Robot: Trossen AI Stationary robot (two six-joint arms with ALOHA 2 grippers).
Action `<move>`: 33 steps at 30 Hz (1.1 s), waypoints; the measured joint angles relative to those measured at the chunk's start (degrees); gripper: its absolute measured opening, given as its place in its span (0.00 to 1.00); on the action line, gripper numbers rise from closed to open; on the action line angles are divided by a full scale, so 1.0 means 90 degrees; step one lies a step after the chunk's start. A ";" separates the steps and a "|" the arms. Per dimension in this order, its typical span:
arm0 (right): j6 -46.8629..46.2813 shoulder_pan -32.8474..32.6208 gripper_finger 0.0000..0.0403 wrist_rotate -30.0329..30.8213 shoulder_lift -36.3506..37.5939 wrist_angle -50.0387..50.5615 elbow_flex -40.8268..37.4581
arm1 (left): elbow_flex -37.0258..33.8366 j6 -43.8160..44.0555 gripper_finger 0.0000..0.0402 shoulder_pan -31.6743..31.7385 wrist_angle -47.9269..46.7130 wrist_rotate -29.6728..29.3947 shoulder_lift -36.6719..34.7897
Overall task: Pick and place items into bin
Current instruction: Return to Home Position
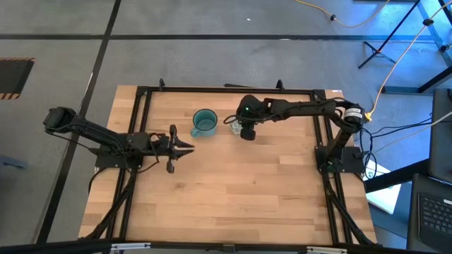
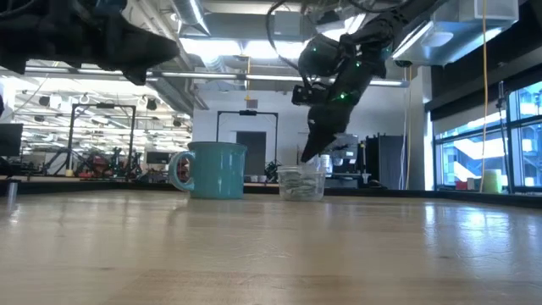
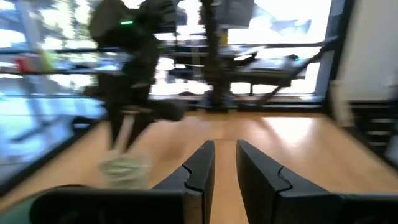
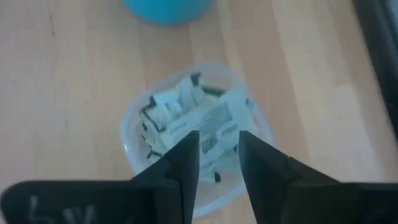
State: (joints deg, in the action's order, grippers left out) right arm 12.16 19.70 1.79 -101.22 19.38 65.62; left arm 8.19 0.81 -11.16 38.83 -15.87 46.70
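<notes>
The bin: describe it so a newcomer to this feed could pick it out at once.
On the far half of the wooden table, two vessels stand side by side. The bin is the one directly below the right gripper. It is clear plastic, has no handle and holds small packets; the teal mug beside it is opaque and has a handle.

Left arm [image 1: 99,134] bent low on the left side, left gripper [image 1: 188,147] pointing level toward the middle, its fingers [image 3: 199,174] just a little apart, right arm [image 1: 304,107] stretched far out sideways, right gripper [image 4: 217,155] pointing down at a slant, fingers a little apart, holding nothing.
</notes>
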 joint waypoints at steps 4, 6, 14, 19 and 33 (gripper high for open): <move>-0.0314 0.0026 0.32 -0.0029 0.0499 0.0030 -0.0042 | 0.0000 -0.0521 0.15 0.0000 0.0004 -0.1373 -0.0102; -0.0422 0.0086 0.32 -0.0084 0.0896 0.0000 -0.0130 | 0.0000 -0.0940 0.14 0.0005 -0.0010 -0.2218 -0.0207; -0.0724 0.0511 0.32 -0.0164 0.3127 -0.0810 -0.1726 | 0.0000 -0.1235 0.14 0.1061 -0.0324 -0.1723 -0.0591; -0.1044 0.0738 0.32 -0.0162 0.4560 -0.1673 -0.2997 | 0.0000 -0.0818 0.12 0.2416 -0.0660 -0.0891 -0.0596; -0.1859 0.0923 0.32 -0.0163 0.7446 -0.2326 -0.5349 | 0.0000 -0.0447 0.11 0.4198 -0.0886 0.0213 -0.1358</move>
State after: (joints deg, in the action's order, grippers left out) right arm -4.58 28.01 0.33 -34.21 -1.55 17.47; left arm 8.19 -3.22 26.63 30.86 -13.96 34.47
